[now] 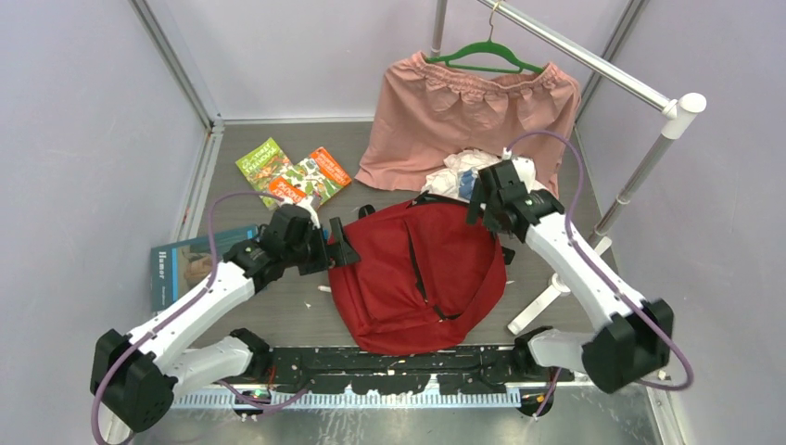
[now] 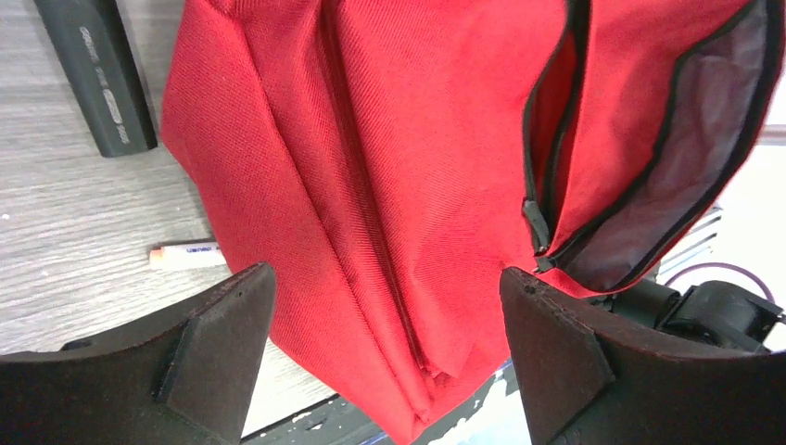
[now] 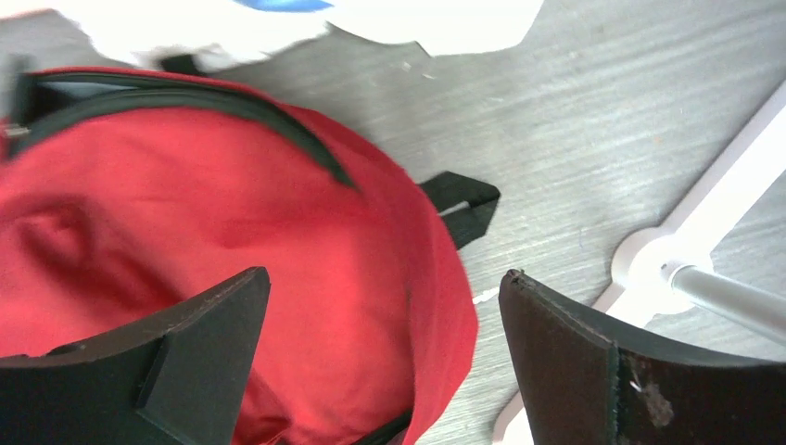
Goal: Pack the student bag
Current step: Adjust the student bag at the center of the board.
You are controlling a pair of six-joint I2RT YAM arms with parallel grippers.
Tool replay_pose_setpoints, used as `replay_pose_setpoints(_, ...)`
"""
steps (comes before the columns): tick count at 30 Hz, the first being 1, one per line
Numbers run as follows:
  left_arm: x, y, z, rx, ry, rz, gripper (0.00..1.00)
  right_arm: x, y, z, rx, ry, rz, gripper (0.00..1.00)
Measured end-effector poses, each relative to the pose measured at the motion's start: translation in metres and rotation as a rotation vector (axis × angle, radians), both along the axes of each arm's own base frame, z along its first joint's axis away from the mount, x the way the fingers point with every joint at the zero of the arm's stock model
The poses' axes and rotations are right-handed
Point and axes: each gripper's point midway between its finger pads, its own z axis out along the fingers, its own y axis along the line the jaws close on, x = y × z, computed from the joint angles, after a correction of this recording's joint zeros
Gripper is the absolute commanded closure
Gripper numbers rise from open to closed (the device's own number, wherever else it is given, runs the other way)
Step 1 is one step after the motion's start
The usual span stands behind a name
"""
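Note:
The student bag [image 1: 417, 278], a dark-red backpack with black zipper trim, lies flat in the middle of the table. My left gripper [image 1: 340, 248] is open and empty at the bag's left edge. In the left wrist view the bag [image 2: 389, 158] fills the space between the spread fingers [image 2: 222, 324], and a zipped pocket gapes open [image 2: 667, 167]. My right gripper [image 1: 480, 199] is open and empty over the bag's top right corner. In the right wrist view the bag [image 3: 232, 222] lies under it, and a black strap loop [image 3: 461, 204] sticks out.
Two colourful books [image 1: 292, 171] lie at the back left and a blue book [image 1: 185, 264] at the left. A small white stick [image 1: 323, 289] lies by the bag. A white cloth [image 1: 459, 176] and a pink garment [image 1: 463, 111] on a green hanger are behind. The white rack base [image 1: 547, 301] stands to the right.

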Motion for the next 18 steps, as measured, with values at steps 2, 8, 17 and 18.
replay_pose_setpoints(2,-0.003,-0.005,-0.012,0.004,0.036,0.005,0.10,0.005,-0.012,-0.024,-0.022,0.088,-0.046,0.00)
replay_pose_setpoints(8,-0.004,-0.026,-0.043,0.022,0.108,-0.007,0.19,-0.003,-0.018,-0.076,-0.054,0.247,-0.071,0.08)
replay_pose_setpoints(17,0.003,-0.036,-0.067,0.039,0.147,0.000,0.97,-0.004,-0.022,-0.092,-0.046,0.270,-0.125,0.99)
replay_pose_setpoints(18,0.003,-0.036,-0.068,0.038,0.148,0.000,1.00,-0.004,-0.022,-0.091,-0.046,0.269,-0.128,0.99)
